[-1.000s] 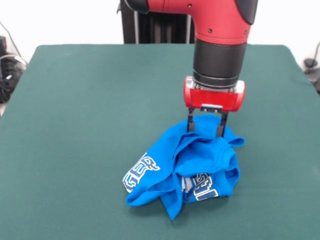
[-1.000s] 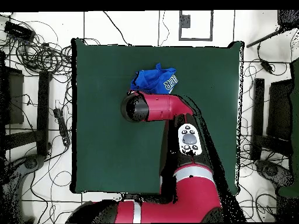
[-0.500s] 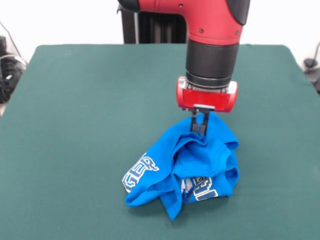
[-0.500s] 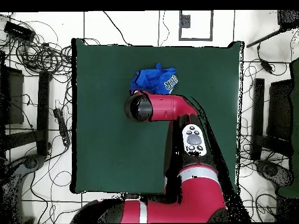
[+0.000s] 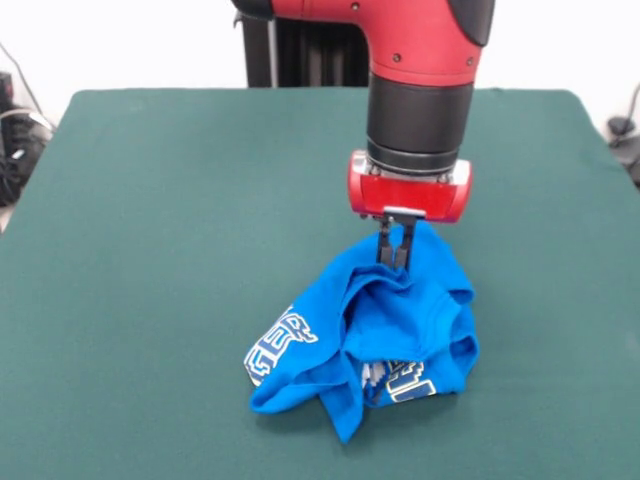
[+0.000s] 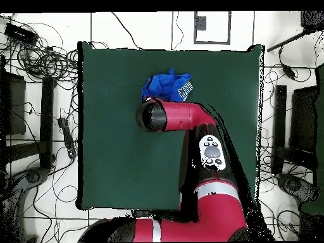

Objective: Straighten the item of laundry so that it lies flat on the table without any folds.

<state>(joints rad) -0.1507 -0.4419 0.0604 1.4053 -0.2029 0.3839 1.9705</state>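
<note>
We see the gripper (image 5: 396, 258) pinched tight on a peak of the shirt (image 5: 375, 340), its two black fingers (image 5: 384, 245) pressed together with blue cloth between them, just under the red wrist of the arm (image 5: 420, 90). The shirt sits in a crumpled heap on the table (image 5: 180, 230), towards the front edge and a little to the right of centre as the front camera sees it. From above, the shirt (image 6: 169, 85) pokes out just beyond the arm (image 6: 183, 117), well inside the table (image 6: 107, 158) and nearer its far edge than its middle.

By our reading, the job is barely begun. The shirt is bunched and folded over on itself, with white lettering (image 5: 285, 340) showing in broken pieces on the left flap and again low on the right, and a pointed corner trailing at the front. No part of it lies flat. What is in hand is the grip; what is left is nearly everything: lifting or dragging the cloth to open the folds, then spreading sleeves and hem across the green cloth. There is ample room around the heap on every side for that.
</note>
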